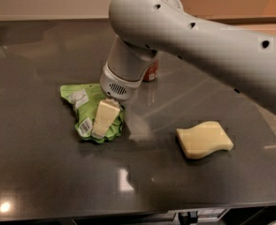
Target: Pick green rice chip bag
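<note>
**Lime-green foil bag under the gripper**

The crumpled, bright lime-green foil rice chip bag (81, 102), with white label patches and a barcode, lies left of centre on the dark glossy countertop (39, 172). The pale gripper (104, 120) rests down on the bag's right half; whether it is gripping cannot be told. A red can (151, 72) peeks from behind the grey arm (194, 46). Well apart to the right lies a pale yellow sponge-like block (204, 138).

The table (44, 172) is finished dark, polished and glossy, with lights mirrored near its front edge. The green rice chip bag (79, 100) is made of crinkled, shiny foil. The hand (103, 121), set on the bag left of the table's middle, is cased in smooth cream plastic. The pale yellow block (204, 139) is matt.
</note>
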Action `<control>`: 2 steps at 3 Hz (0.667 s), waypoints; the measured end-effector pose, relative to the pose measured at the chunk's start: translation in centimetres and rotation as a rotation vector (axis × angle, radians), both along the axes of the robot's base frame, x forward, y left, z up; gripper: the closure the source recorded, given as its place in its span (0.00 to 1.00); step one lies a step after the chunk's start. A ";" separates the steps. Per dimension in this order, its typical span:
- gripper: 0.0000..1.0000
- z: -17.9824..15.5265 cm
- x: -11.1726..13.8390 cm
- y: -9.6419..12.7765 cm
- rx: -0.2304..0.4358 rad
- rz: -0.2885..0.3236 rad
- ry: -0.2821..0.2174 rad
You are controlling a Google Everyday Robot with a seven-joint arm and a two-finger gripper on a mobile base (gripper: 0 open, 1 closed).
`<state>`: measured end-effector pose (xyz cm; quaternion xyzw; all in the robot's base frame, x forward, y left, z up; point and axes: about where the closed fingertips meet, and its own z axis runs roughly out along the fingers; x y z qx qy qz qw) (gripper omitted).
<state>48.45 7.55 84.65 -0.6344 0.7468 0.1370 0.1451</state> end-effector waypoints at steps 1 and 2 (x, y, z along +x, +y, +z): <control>0.64 -0.1 0.2 -0.2 -0.020 0.002 0.013; 0.88 0.2 0.2 -0.4 -0.019 0.005 0.015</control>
